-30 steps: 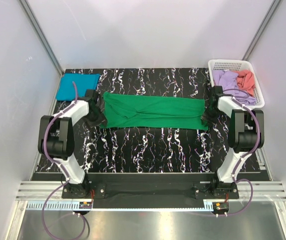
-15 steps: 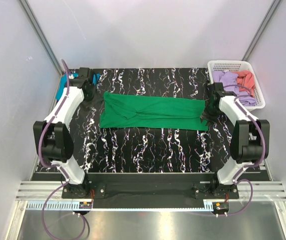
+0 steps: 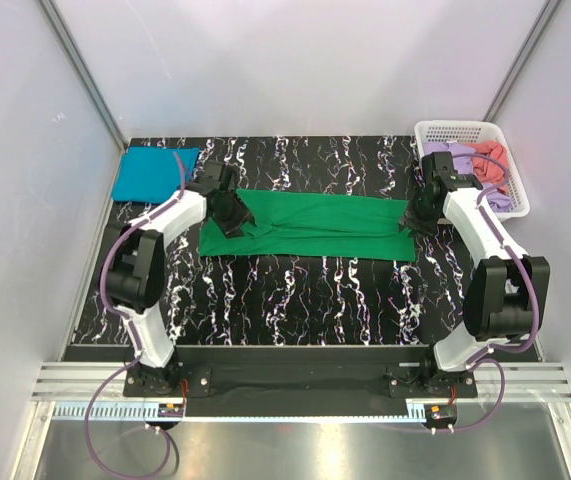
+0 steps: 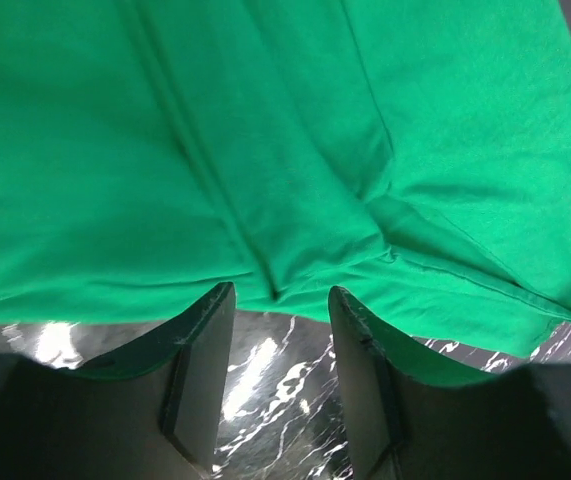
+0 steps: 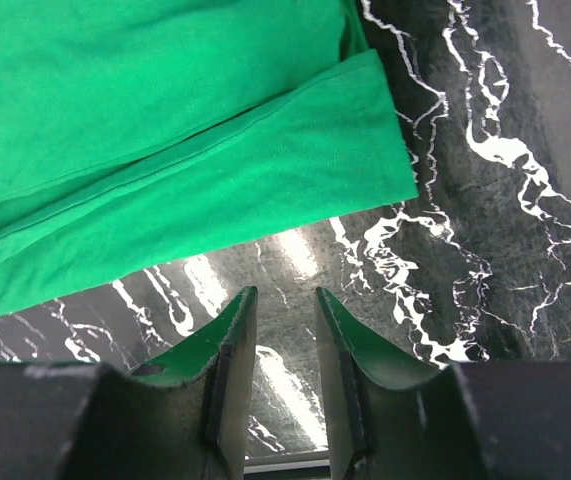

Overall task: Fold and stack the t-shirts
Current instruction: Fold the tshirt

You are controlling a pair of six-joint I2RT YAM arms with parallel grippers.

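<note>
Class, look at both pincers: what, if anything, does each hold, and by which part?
Nothing is held. The left pincer is open at the green t-shirt edge, no cloth between its fingers. The right pincer is open over the tabletop near the shirt's corner.

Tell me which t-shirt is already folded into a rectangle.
The teal shirt, far left, a neat flat rectangle. The green shirt lies stretched in a long strip; the lilac shirt and coral shirt sit bunched in the basket.

No text, label, brand, number or sign can be read in any view; none on the green t-shirt (image 3: 315,226); none on the white lattice basket (image 3: 462,125) at two o'clock.
</note>
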